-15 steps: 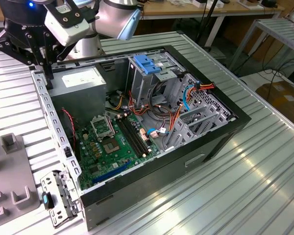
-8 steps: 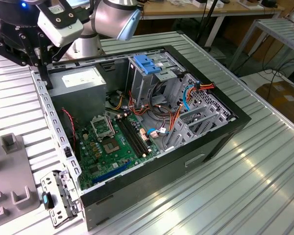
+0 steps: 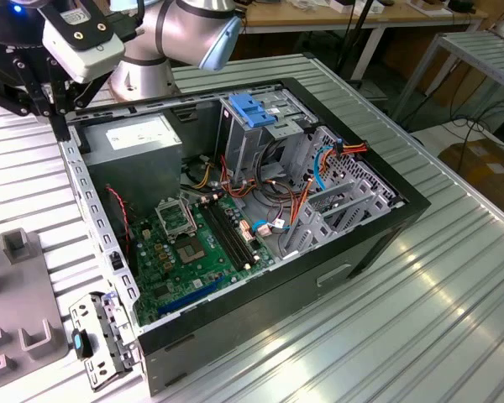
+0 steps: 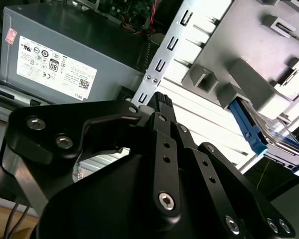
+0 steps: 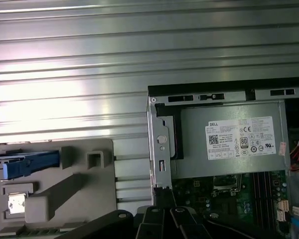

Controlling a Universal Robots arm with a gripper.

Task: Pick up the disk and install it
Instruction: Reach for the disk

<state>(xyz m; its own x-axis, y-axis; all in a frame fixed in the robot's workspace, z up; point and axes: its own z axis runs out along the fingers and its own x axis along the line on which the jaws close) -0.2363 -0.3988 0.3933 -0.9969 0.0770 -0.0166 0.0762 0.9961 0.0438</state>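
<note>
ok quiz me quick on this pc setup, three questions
1. True or false: the disk already sits inside the computer case.
2. What colour is the latch on top of the drive cage? A red, B blue, C yellow.
3. Fill in: the white sticker is on the grey ___ box.
Key: 1 false, it lies in the grey holder on the table beside the case. 2 B. 3 power supply.
</note>
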